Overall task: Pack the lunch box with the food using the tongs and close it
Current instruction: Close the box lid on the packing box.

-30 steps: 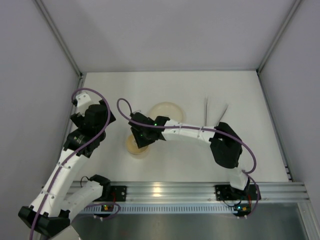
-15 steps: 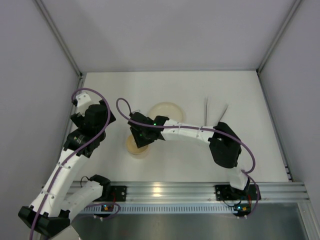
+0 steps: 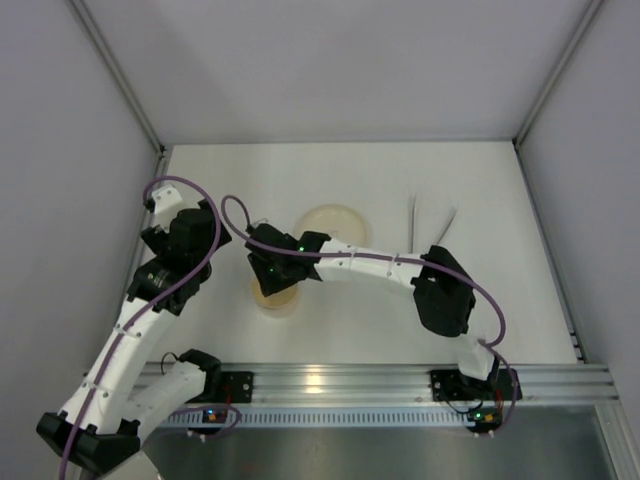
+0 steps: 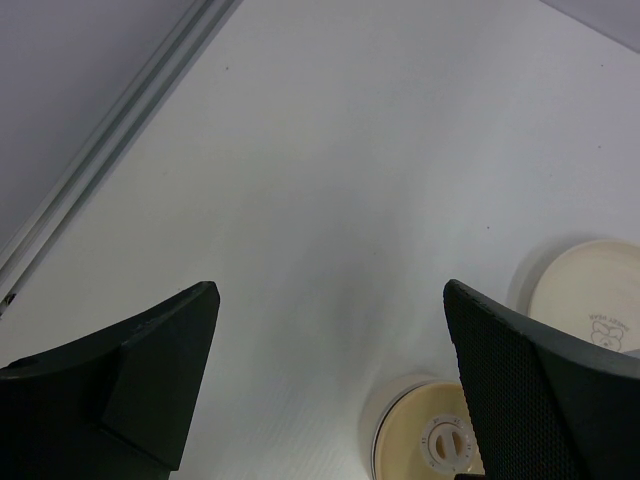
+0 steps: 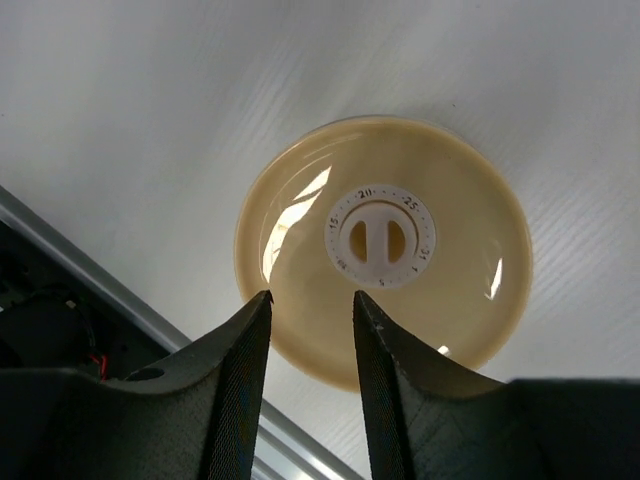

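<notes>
the right pincer (image 5: 311, 299) hangs just above the lidded lunch box (image 5: 460, 290), jaws narrowly parted and empty, probably lined up to press it shut.

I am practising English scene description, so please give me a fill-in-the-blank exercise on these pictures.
The right gripper hovers over the lunch box, on the table's ____ half.
The lid's white dial sits at its ____.
The left gripper's jaws stand wide ____.
The tongs lie ____ of the plate.
Missing: left, centre, open, right
</notes>
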